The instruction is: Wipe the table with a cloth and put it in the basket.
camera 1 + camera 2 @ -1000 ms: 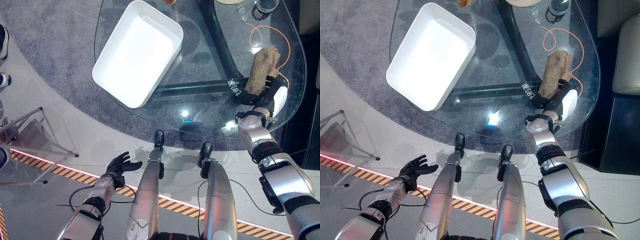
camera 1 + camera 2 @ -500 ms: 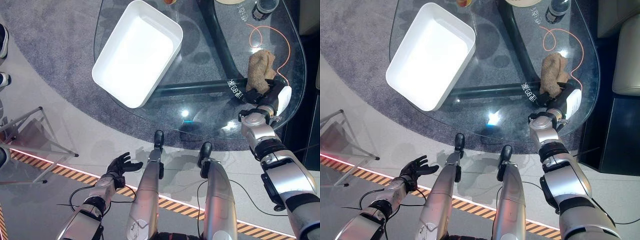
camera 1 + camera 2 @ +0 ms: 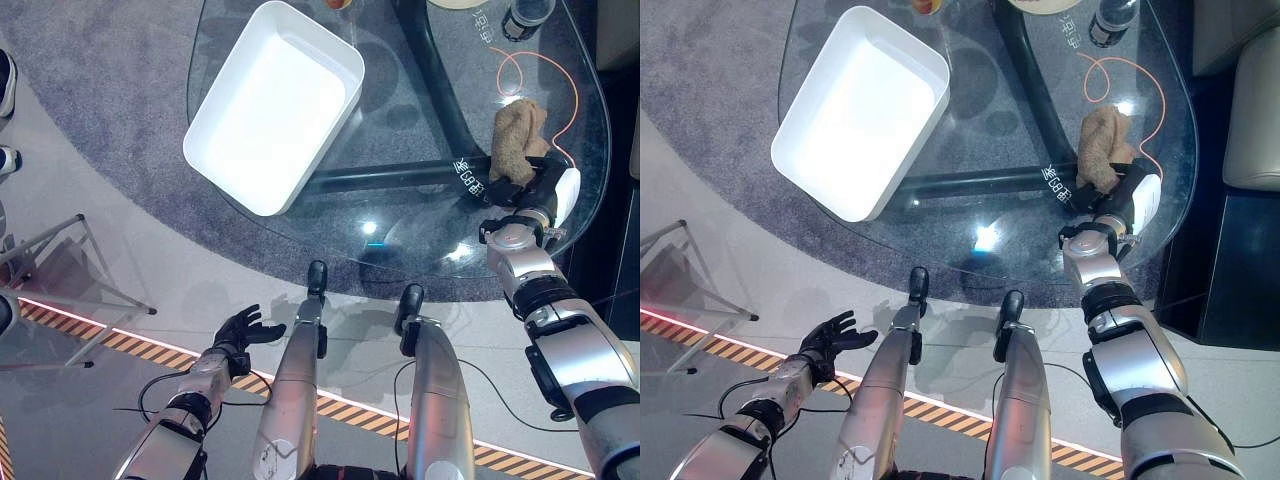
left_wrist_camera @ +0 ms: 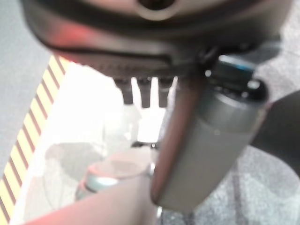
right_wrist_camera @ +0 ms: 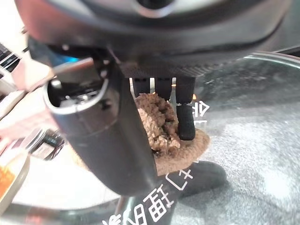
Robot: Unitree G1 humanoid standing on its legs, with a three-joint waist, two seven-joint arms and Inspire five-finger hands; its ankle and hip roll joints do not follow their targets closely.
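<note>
The grasping step looks to be in hand — the right hand [image 3: 533, 190] has its fingers curled onto the brown cloth [image 3: 516, 136] at the glass table's [image 3: 400, 215] right edge, the left hand [image 3: 240, 328] hangs spread — next, carrying the cloth left to the white basket [image 3: 272, 105].

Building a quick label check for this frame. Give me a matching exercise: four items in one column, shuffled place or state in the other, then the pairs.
Items:
1. cloth
2. basket
3. left hand
4. cable

Place or state:
A. orange, looped on the glass beyond the cloth
B. open, low over the floor, off the table
C. bunched under the right hand fingers
D. white, empty, on the table's left part

Pairs: 1-C, 2-D, 3-B, 4-A
</note>
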